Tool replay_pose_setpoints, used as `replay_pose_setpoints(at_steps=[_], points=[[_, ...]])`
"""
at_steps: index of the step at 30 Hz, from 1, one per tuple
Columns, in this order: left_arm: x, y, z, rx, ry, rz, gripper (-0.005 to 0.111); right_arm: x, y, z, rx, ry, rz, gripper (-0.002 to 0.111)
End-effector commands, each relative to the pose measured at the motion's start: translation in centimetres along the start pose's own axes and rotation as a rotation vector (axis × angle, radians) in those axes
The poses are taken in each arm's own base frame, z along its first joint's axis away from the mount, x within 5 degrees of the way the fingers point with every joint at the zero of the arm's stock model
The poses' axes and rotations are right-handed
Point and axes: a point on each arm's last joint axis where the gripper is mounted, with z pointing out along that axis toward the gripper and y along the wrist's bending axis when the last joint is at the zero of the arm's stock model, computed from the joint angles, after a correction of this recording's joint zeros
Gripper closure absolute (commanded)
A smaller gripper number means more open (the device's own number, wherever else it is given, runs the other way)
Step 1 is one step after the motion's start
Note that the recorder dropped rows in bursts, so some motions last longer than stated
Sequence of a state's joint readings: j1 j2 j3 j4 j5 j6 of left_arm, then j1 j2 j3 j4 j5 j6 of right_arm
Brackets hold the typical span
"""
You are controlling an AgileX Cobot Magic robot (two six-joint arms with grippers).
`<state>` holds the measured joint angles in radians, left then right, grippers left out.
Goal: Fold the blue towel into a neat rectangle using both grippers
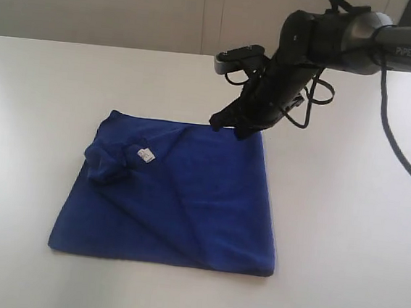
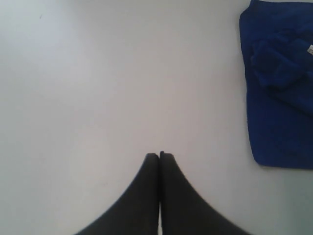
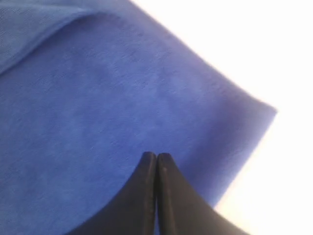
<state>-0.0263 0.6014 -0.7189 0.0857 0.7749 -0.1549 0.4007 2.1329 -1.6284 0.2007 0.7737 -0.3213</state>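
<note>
Our right gripper [image 3: 156, 155] is pinched fully shut with nothing in it, hovering at the far edge of the blue towel [image 1: 186, 203], near its far right corner. The left gripper [image 2: 160, 154] is also shut and empty, over bare table [image 1: 343, 233] off to the towel's left. The towel lies roughly square, but its far left corner is bunched up beside a white tag [image 1: 146, 154]. We reckon we're between folds: next, open up and flatten that lump. Count: one towel, two grippers, one tag.
</note>
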Motion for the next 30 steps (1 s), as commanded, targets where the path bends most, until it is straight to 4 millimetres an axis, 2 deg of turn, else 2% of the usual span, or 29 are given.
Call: replay_pose_setpoints(at_steps=[1,9,15,18,22,27,30], points=[[0.3,0.0,0.0,0.0,0.003,-0.006,0.107,-0.5,-1.6,-0.2,0.046,-0.096,0.011,0.108],[0.3,0.0,0.0,0.0,0.003,-0.006,0.107,0.8,-3.5,3.7,0.06,-0.054,0.049,0.108],[0.3,0.0,0.0,0.0,0.003,-0.006,0.107,1.4,-3.8,5.2,0.059,-0.03,0.058,0.108],[0.3,0.0,0.0,0.0,0.003,-0.006,0.107,1.5,-3.8,5.3,0.056,-0.023,0.07,0.108],[0.3,0.0,0.0,0.0,0.003,-0.006,0.107,2.1,-4.6,5.0,0.069,0.028,0.169,0.108],[0.3,0.0,0.0,0.0,0.003,-0.006,0.107,3.9,-6.2,4.5,0.128,0.181,0.268,0.108],[0.3,0.0,0.0,0.0,0.003,-0.006,0.107,5.2,-6.6,4.2,0.147,0.304,0.26,0.108]])
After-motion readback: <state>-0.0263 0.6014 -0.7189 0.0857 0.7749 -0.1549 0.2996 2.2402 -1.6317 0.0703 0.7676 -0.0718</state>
